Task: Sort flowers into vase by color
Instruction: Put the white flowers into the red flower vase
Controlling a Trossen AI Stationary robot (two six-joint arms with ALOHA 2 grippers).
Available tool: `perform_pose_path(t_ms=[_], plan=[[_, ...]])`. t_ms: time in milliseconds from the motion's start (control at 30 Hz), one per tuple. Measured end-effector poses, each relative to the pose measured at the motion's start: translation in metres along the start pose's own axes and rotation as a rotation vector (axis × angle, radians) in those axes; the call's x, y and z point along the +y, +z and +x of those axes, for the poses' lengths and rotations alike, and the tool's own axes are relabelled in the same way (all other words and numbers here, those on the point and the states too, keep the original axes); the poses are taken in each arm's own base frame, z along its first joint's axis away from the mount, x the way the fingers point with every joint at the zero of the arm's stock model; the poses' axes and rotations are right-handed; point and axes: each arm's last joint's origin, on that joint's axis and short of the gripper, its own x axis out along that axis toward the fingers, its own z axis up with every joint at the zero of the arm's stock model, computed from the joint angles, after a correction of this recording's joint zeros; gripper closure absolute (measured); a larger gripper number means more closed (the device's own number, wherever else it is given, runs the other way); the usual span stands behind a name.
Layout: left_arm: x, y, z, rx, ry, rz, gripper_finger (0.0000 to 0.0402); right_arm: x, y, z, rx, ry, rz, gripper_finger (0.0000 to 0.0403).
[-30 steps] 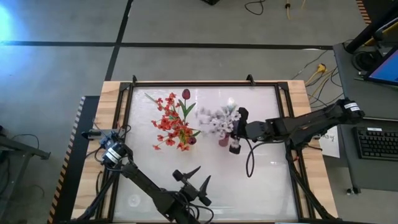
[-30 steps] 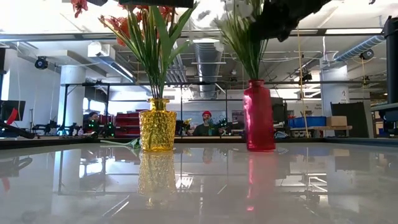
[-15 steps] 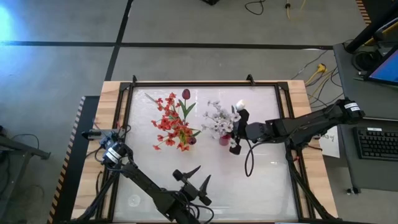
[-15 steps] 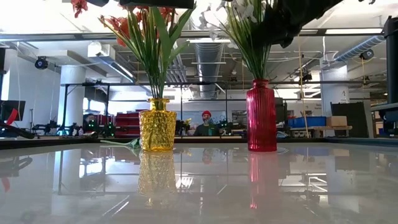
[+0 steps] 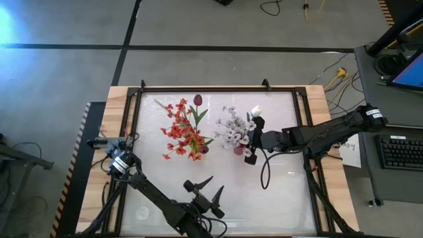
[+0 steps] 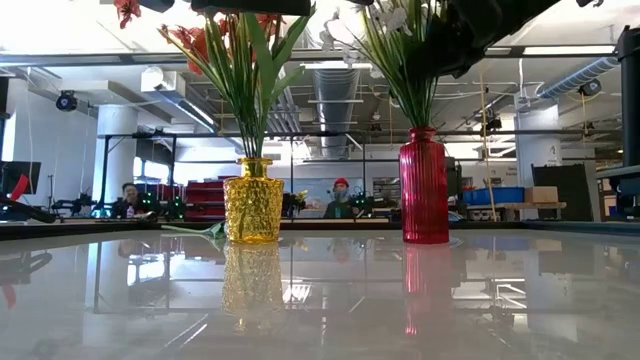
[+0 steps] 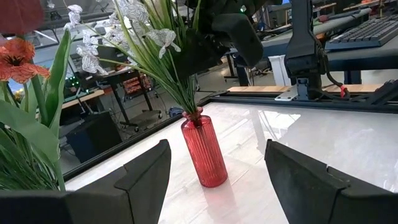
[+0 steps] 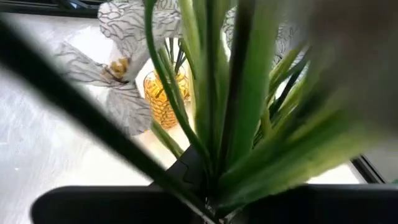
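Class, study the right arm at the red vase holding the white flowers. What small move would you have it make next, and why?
Probably open the jaws and lift clear. The right gripper is closed around the stems of the white flowers, which already stand in the red vase, upright on the table. The red-orange flowers sit in the yellow vase. The left gripper waits open.

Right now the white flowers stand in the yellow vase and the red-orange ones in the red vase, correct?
No, swapped. The low view shows the white flowers in the red vase and the red-orange flowers in the yellow vase.
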Motion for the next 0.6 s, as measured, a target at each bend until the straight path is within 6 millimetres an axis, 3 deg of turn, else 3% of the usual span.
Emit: perform_pose_path(t_ms=[600], plan=[[0.0029, 0.0006, -0.0002, 0.003, -0.003, -0.039, 0.0157, 0.0004, -0.0013, -0.0007, 0.012, 0.002, 0.005, 0.0199]])
